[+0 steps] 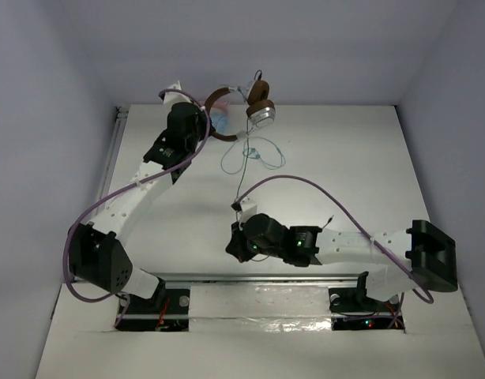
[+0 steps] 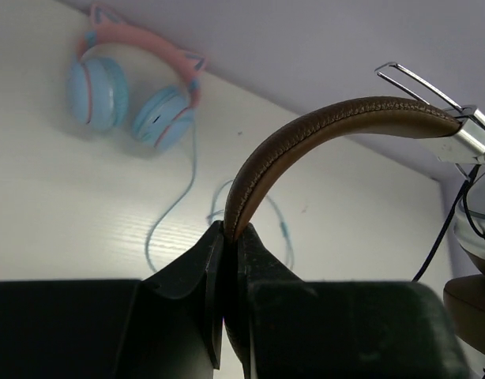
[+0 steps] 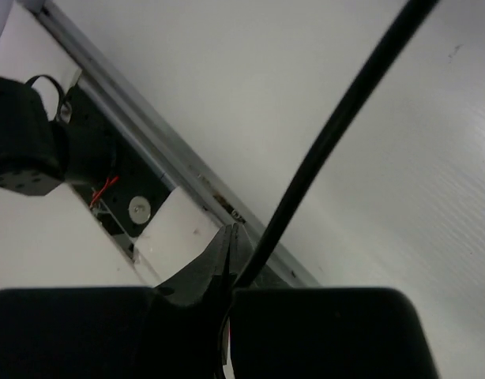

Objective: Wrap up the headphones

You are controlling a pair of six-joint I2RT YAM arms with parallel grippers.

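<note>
Pinched between the right fingers (image 3: 203, 276), the cable (image 3: 321, 150) runs to the headphones (image 1: 254, 103), which the left fingers (image 2: 195, 268) clamp by the headband (image 2: 306, 130), raised over the counter's (image 1: 345, 158) far edge. No turns are wound yet; all the wrapping remains.

Pink-and-blue headphones (image 2: 159, 118) on white table (image 1: 345, 174)

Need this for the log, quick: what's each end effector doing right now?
Left end effector: closed on the headphones, at the brown headband.
Right end effector: closed on the headphones' thin dark cable.
</note>
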